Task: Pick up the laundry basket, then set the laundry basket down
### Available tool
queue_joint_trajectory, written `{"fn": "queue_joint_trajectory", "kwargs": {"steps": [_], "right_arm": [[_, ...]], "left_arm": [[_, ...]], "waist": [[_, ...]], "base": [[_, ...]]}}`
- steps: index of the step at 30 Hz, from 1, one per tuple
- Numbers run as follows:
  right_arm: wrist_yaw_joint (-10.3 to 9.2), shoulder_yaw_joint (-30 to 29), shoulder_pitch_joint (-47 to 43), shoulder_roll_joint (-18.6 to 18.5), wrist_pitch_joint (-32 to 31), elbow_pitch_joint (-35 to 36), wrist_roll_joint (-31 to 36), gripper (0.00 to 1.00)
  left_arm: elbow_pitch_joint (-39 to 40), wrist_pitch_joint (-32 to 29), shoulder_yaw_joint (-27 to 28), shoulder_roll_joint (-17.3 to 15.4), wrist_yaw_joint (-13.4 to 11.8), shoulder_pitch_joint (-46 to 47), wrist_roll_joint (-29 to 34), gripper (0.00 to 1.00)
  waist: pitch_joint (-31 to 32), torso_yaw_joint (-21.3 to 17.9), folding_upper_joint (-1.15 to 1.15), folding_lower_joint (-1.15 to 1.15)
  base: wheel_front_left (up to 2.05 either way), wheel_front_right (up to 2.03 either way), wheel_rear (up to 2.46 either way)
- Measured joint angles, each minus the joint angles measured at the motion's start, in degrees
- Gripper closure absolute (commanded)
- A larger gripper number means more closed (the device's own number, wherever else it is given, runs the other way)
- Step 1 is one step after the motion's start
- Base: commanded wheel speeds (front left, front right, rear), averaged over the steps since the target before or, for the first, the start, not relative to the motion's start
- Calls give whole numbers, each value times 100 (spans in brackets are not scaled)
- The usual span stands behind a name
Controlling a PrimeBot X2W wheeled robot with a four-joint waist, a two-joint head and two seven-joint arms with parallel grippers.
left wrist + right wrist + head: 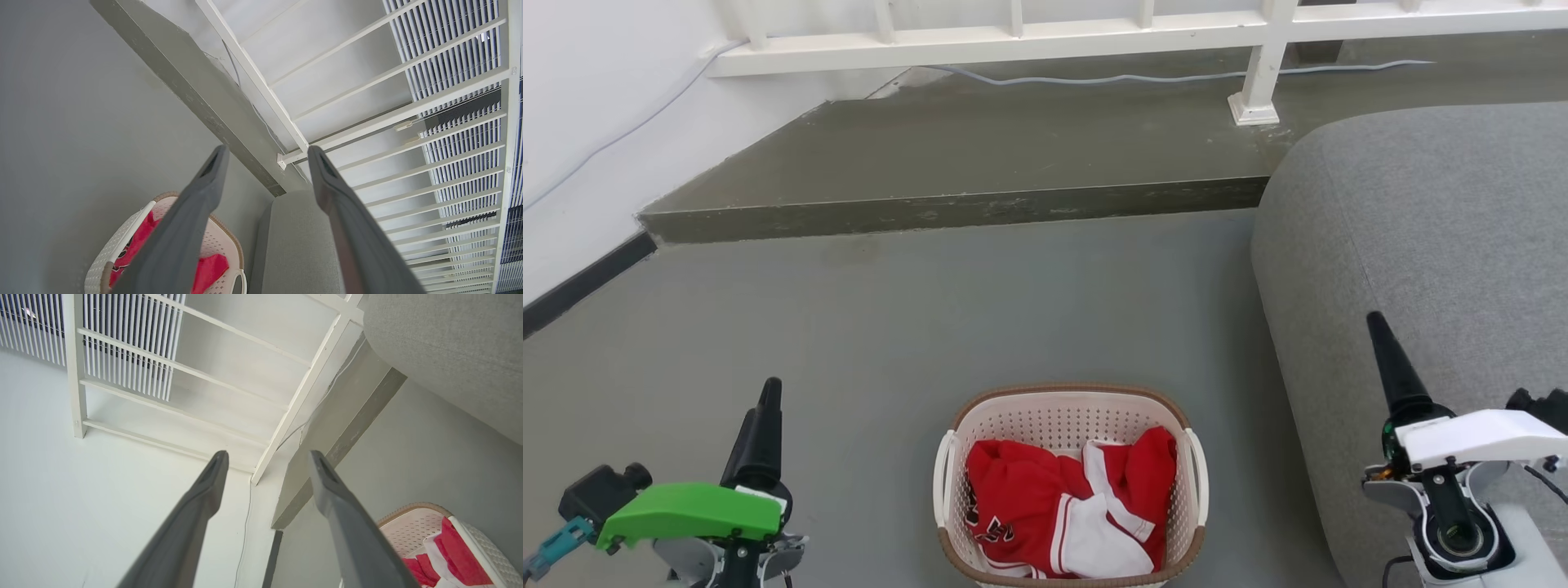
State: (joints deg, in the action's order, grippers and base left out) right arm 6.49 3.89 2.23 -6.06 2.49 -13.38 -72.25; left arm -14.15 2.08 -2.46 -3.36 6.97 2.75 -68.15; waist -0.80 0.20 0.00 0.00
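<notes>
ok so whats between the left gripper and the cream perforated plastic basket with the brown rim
Only bare grey floor: in the head view the left gripper stands clear of the cream-white perforated plastic laundry basket.

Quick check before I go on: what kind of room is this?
Probably a home living area: a grey fabric sofa, a laundry basket of red and white clothes on the floor, and a white railing along a raised step.

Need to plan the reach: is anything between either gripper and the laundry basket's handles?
Nothing visible. The laundry basket stands on bare grey floor between the open left gripper and right gripper. Its white handles are uncovered; the red-and-white clothes lie inside. The grey sofa sits apart, to its right.
</notes>
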Motion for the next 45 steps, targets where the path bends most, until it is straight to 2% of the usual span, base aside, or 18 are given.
{"fn": "queue_joint_trajectory", "kwargs": {"steps": [16,22,45], "right_arm": [[-3,420,152,-156,260,-4,1454,0],[-62,521,198,-165,358,-2,1953,0],[-63,795,231,-143,736,7,3456,0]], "left_arm": [[162,283,-200,8,-1,78,1480,0],[167,372,-244,19,-27,78,1998,0],[274,768,-401,62,-26,81,3492,0]], "waist": [[-18,-6,0,0],[-34,-15,0,0],[-45,-27,0,0]], "base": [[0,0,0],[0,0,0],[0,0,0]]}}
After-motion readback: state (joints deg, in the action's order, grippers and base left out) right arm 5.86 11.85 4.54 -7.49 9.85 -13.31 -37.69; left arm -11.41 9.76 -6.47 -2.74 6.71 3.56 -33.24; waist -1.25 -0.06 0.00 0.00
